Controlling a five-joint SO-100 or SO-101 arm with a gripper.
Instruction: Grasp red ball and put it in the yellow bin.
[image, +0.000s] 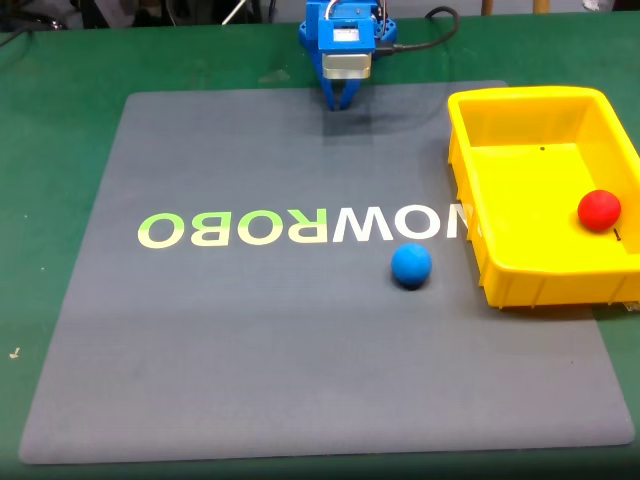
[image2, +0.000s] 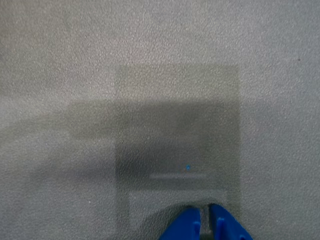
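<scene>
In the fixed view the gripper (image: 342, 98) hangs over the far edge of the grey mat (image: 200, 340), its blue fingertips drawn almost together with only a thin slit between them in the wrist view (image2: 206, 224), and holding nothing. Further right, the blue ball (image: 411, 266) rests on the mat just beside the yellow bin (image: 470, 165). The red ball (image: 599, 210) lies inside the bin near its right wall, so the task looks finished.
</scene>
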